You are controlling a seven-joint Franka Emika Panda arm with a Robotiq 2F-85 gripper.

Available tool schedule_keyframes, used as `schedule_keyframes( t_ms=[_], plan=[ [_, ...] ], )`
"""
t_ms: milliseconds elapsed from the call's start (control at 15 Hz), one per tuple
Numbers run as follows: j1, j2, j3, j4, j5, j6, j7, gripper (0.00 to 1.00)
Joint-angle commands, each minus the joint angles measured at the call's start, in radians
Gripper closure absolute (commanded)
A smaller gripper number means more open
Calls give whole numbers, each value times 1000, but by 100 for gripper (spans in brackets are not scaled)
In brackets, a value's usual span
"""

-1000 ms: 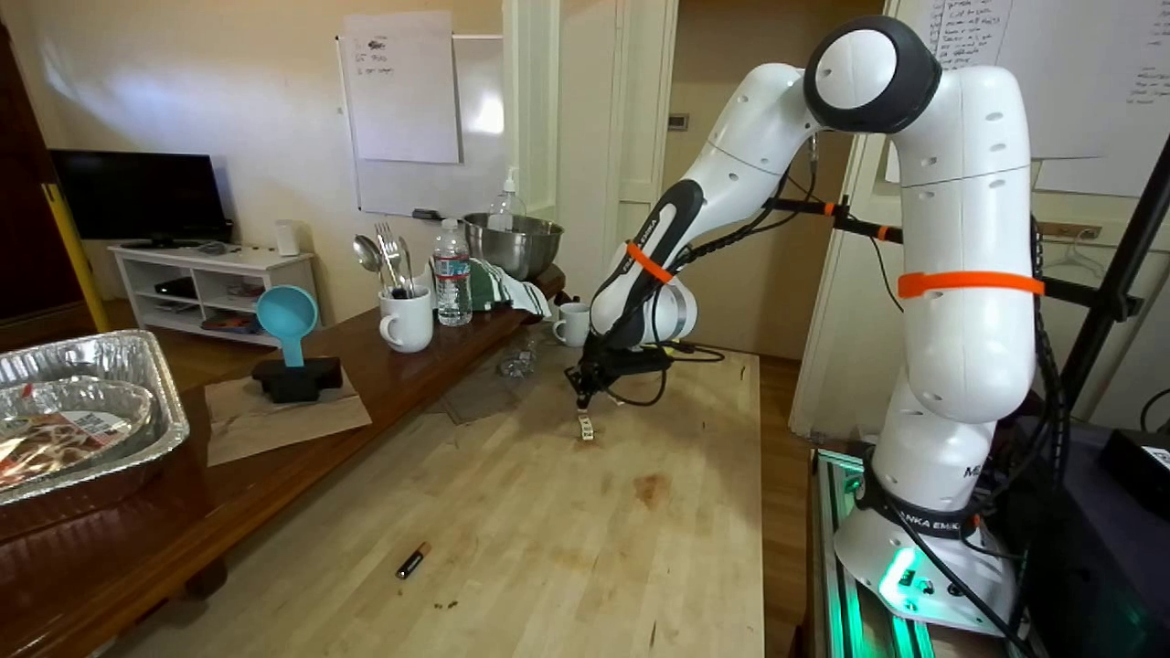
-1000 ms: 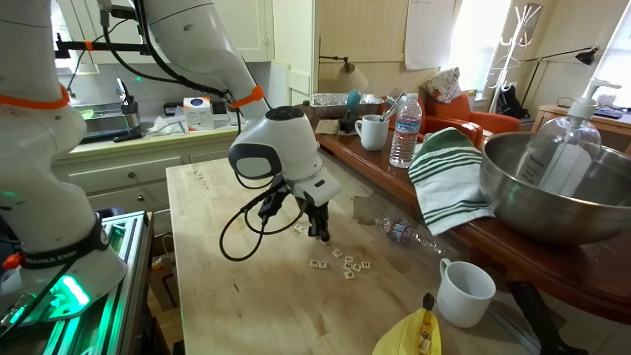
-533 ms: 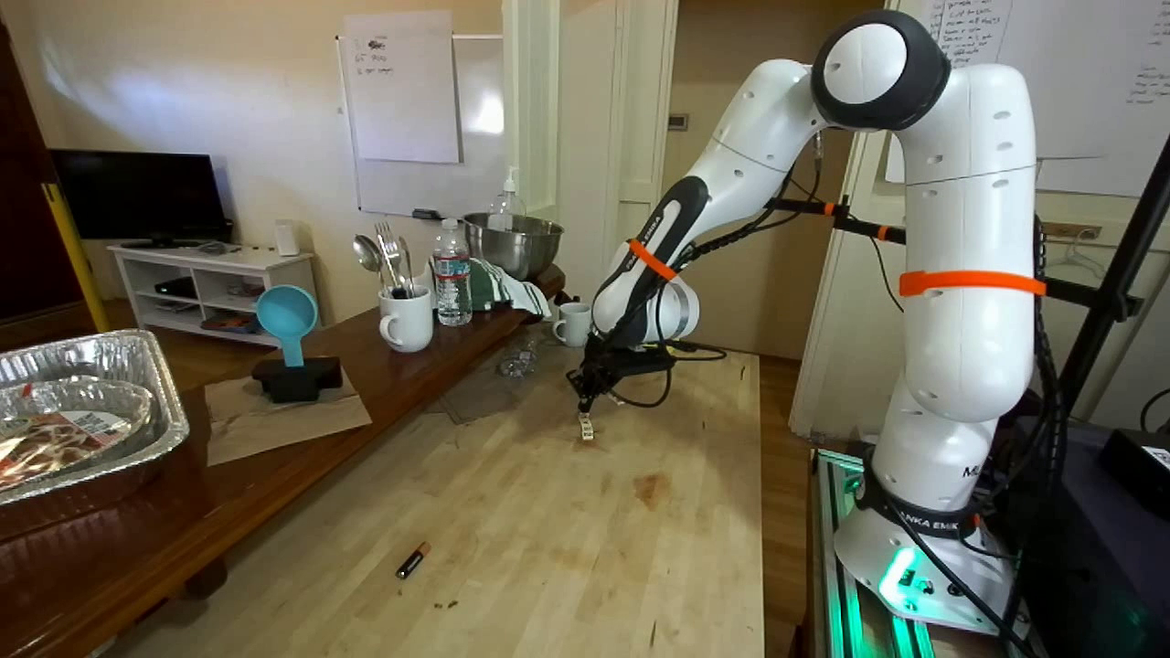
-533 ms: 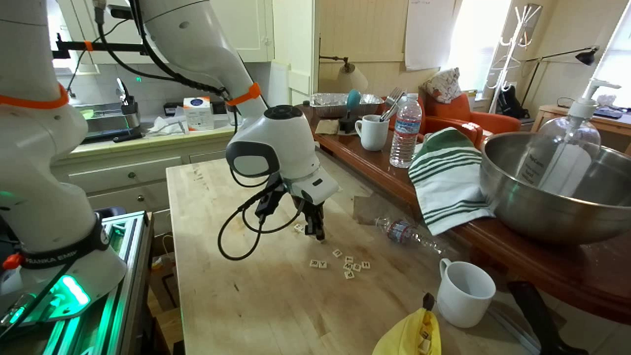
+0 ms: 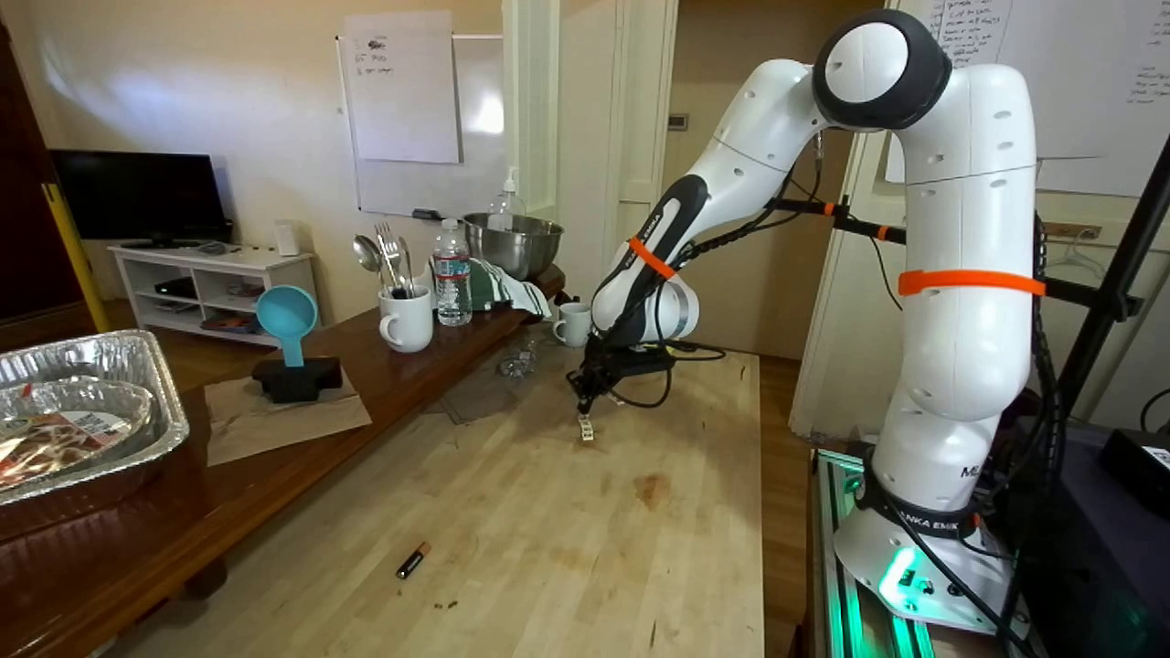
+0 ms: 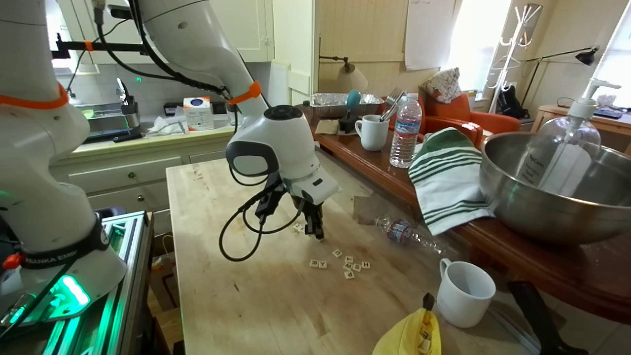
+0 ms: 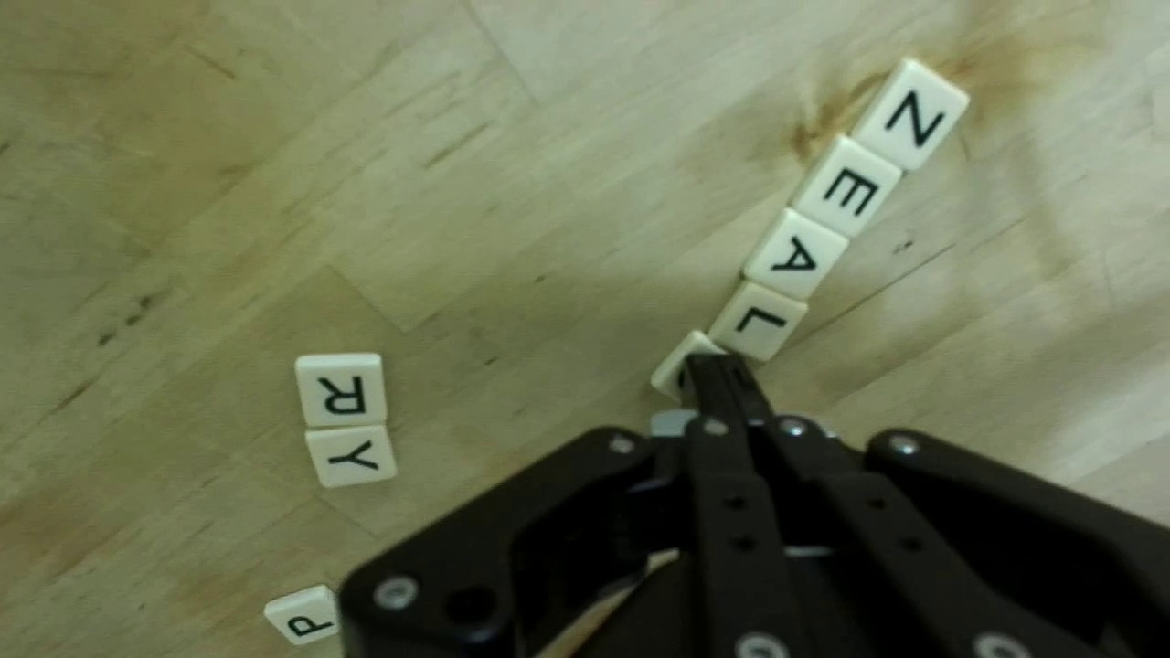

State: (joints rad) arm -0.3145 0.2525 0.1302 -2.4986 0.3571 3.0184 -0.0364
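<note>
My gripper (image 7: 722,361) points down with its two black fingers together, nothing visible between them. Its tips cover part of a cream letter tile (image 7: 681,361) and appear to touch it; most of its letter is hidden. This tile lies at the lower end of a slanted row of tiles, touching or almost touching the L tile (image 7: 760,320) and set slightly out of line. Above L come the A (image 7: 797,256), E (image 7: 847,187) and Z (image 7: 914,117) tiles. The gripper also shows low over the table in both exterior views (image 5: 585,409) (image 6: 318,235).
The R (image 7: 342,390) and Y (image 7: 352,455) tiles lie side by side, with a P tile (image 7: 303,614) below. Several loose tiles (image 6: 348,266) lie nearby. A plastic bottle (image 6: 402,231), white mug (image 6: 466,293), yellow pouch (image 6: 409,333) and battery (image 5: 413,560) are on the table.
Between one second and half a second ago, the gripper slid a short way toward the tile row, and the tile at its tips came up against the row's end. Since then almost nothing has moved.
</note>
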Motion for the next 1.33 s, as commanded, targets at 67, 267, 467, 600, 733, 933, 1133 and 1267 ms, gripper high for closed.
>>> schedule_keyframes(
  t_ms=[67, 267, 467, 600, 733, 933, 1133, 1267],
  plan=[
    [-35, 6, 46, -13, 33, -35, -54, 100],
    [-37, 5, 46, -13, 27, -36, -62, 100],
    [-33, -9, 37, -13, 18, -37, -65, 100],
    [-36, -22, 40, -12, 23, -42, -71, 100],
    [-39, -33, 43, -12, 27, -49, -76, 100],
    [-46, -50, 50, -11, 35, -55, -86, 100],
    [-51, -65, 54, -10, 40, -63, -97, 100],
    [-50, -74, 49, -9, 37, -74, -102, 100]
  ],
)
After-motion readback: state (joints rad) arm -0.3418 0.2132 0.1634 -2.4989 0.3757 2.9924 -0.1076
